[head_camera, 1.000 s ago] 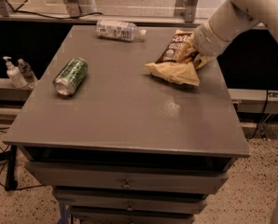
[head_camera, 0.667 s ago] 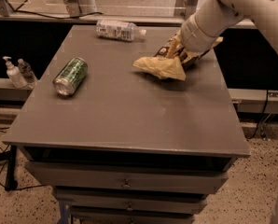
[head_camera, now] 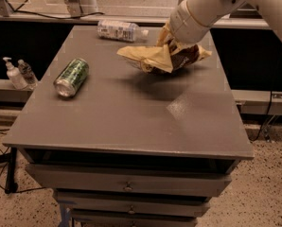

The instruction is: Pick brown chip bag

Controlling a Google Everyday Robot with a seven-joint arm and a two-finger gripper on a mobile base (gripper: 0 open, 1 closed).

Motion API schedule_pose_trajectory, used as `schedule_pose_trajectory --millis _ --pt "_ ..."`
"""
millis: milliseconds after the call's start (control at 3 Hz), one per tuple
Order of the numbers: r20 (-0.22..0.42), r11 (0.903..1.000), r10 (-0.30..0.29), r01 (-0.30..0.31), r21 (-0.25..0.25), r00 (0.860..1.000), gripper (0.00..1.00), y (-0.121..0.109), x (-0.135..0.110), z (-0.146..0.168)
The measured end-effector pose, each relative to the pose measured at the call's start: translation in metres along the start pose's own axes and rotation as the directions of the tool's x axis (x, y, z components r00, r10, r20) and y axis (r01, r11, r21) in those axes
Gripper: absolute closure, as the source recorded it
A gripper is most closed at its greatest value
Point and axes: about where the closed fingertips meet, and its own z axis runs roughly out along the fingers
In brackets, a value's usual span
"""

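Note:
The brown chip bag (head_camera: 160, 58) hangs crumpled above the grey table (head_camera: 131, 117), over its far right part, with its tan underside facing left and a dark brown patch at the right. My gripper (head_camera: 171, 41) comes in from the upper right on a white arm (head_camera: 212, 6) and is shut on the bag's top. The bag is lifted off the table and casts a shadow below it.
A green can (head_camera: 72, 76) lies on its side at the table's left. A clear plastic bottle (head_camera: 119, 30) lies at the far edge. Two small bottles (head_camera: 18, 74) stand on a ledge left of the table. Drawers sit under the tabletop.
The gripper has lifted the chip bag off the table and carried it to the left. The can and bottle have not moved.

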Motion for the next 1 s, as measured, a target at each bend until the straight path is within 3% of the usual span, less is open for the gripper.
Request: schedule_pose_trajectory --millis 1000 --pt "0.095 0.9901 -0.084 0.072 0.12 0.992 1.0 -0.044 -0.034 -0.077"
